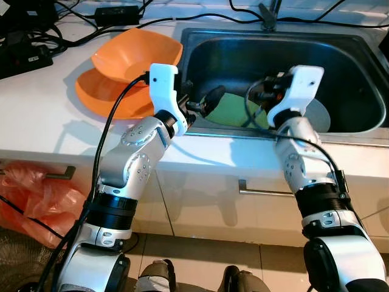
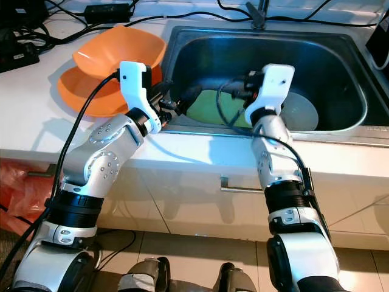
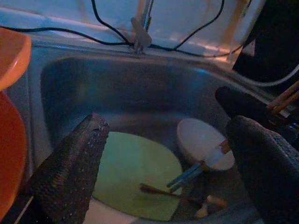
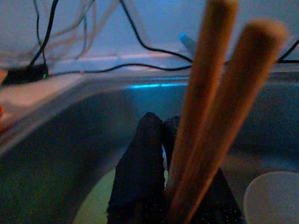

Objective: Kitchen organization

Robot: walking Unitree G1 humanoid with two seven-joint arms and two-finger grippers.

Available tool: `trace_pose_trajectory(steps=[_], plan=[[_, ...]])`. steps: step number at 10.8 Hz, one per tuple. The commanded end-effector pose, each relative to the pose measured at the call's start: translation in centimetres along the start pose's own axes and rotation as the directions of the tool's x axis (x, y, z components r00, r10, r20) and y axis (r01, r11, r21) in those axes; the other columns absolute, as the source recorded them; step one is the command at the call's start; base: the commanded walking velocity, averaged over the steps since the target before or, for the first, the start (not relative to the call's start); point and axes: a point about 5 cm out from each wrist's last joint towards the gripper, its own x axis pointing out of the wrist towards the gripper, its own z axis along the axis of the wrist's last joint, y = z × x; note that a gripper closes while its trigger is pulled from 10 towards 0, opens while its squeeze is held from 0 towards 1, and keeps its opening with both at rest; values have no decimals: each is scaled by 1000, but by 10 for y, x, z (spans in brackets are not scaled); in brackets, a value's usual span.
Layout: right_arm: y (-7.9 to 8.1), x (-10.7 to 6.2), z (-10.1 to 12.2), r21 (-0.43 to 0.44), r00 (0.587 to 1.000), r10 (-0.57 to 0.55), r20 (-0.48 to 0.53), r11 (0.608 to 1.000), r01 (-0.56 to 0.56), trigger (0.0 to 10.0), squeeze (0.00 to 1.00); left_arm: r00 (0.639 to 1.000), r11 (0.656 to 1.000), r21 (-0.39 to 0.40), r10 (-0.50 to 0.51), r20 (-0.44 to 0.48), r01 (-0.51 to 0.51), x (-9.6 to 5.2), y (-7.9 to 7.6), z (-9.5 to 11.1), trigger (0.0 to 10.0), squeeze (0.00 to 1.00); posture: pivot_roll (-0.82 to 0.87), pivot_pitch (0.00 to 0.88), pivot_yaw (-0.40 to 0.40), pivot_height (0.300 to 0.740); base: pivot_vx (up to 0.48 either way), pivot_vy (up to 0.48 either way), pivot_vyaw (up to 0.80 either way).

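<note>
My right gripper (image 4: 161, 135) is clamped on the wooden chopsticks (image 4: 219, 93) over the sink (image 1: 364, 67). Left gripper (image 3: 163, 154) hangs spread wide at the sink's nine o'clock rim, above the green plate (image 3: 135, 172); orange bowls (image 1: 130, 73) at ten o'clock.

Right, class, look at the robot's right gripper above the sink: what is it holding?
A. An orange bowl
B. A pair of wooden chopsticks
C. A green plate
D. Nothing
B: in the right wrist view the right gripper is shut around two wooden chopsticks, while the green plate lies in the sink and the orange bowls sit on the counter.
</note>
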Motion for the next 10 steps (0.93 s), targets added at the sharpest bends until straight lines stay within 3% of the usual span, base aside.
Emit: trace_pose_trajectory(steps=[1, 2, 6, 9, 10], plan=[[-4, -3, -6, -27, 1000, 9, -10, 1000, -10, 10000, 1000, 999, 998, 68, -9, 32, 7, 0, -3, 10, 10000, 71, 156, 152, 21, 740, 0, 0, 0], [-5, -2, -7, -39, 1000, -2, -5, 999, 2, 10000, 1000, 999, 995, 102, 13, 42, -17, 1, 1, 15, 10000, 0, 155, 151, 21, 740, 0, 0, 0], [-6, -1, -3, -38, 999, -10, 32, 999, 12, 10000, 1000, 991, 978, 162, 126, 55, -133, -3, 24, 23, 10000, 0, 154, 145, 24, 740, 0, 0, 0], [4, 0, 31, -88, 982, 56, 180, 995, -40, 10000, 1000, 969, 945, 228, 207, 134, -234, -10, 41, 39, 10000, 0, 153, 143, 25, 740, 0, 0, 0], [8, 0, 43, -64, 976, 70, 208, 996, -58, 10000, 1000, 938, 910, 249, 290, 189, -331, -16, 54, 53, 10000, 0, 150, 141, 26, 740, 0, 0, 0]])
